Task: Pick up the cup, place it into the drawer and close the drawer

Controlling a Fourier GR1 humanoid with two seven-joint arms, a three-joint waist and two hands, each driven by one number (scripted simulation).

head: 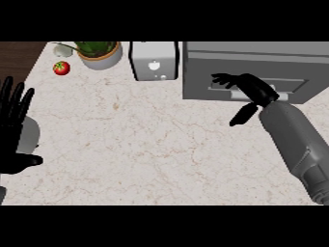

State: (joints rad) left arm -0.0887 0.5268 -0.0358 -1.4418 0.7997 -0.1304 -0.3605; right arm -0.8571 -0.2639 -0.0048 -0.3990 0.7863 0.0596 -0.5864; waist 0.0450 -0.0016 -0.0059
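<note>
Marble counter [159,144] carries everything; positions below are given relative to the drawer unit [267,67] at the far right.

1. Far left of the unit, at the view's edge: my left hand [6,130], fingers straight and spread, pointing up, holding nothing. It is resting.
2. Well left of the unit, at the back of the counter: a tomato [61,68], then a potted plant [99,53].
3. Just left of the unit: a white appliance [154,60], almost touching the unit's side.
4. At the unit's front: my right hand [249,87], fingers bent toward the drawer handle [259,95], thumb hanging below. I cannot tell whether the fingers touch the handle or only hover before it. No object shows in this hand.

Cup: not visible anywhere. Judgement: it may already lie inside the unit, or be hidden by my right hand. The drawer front appears nearly flush, so I judge the closing step to be current.

Hazards:
- Pushing off-centre could skew the drawer and jam it.
- Fingers hooked behind the handle could be trapped or drag the drawer back out on retreat.
- A push delivered too hard could shift the whole unit, or tip the cup inside.
</note>
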